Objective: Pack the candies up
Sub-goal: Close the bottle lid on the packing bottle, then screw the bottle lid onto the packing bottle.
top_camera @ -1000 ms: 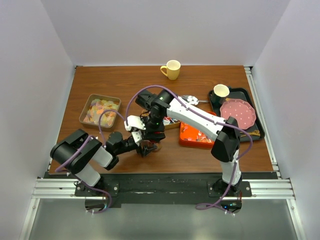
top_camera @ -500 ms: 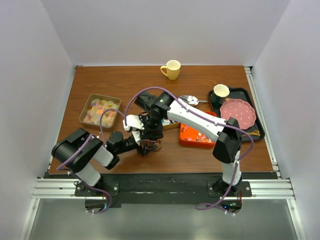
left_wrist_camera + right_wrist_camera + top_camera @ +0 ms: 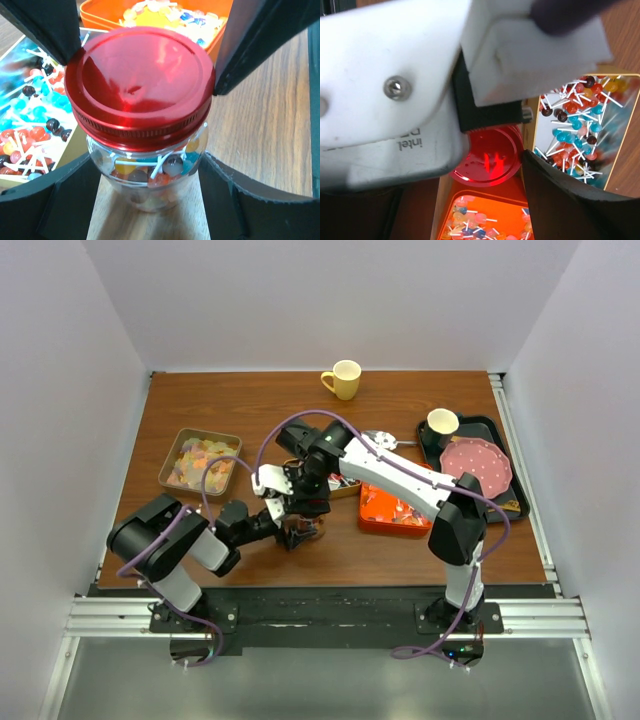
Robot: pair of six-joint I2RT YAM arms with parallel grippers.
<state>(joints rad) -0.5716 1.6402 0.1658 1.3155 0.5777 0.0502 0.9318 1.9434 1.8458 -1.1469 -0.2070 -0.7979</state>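
Note:
A small glass jar (image 3: 148,179) of lollipop candies stands on the table, capped by a red lid (image 3: 140,87). My left gripper (image 3: 150,202) is shut on the jar's body, low near the table (image 3: 298,532). From above, my right gripper (image 3: 303,506) is shut on the lid, its black fingers (image 3: 46,26) pressing both sides of the rim. In the right wrist view the lid (image 3: 489,159) shows beside one finger (image 3: 560,200); the left wrist's white housing hides the other. More candies lie in a gold tray (image 3: 30,115), an orange tray (image 3: 395,508) and a metal tin (image 3: 200,462).
A yellow mug (image 3: 343,379) stands at the back. A black tray (image 3: 520,502) at the right holds a pink dotted plate (image 3: 476,465) and a small cup (image 3: 442,421). A spoon (image 3: 385,439) lies beside it.
The right arm's wrist has turned a little over the jar and its forearm has shifted slightly. The jar and the left gripper stay where they were.

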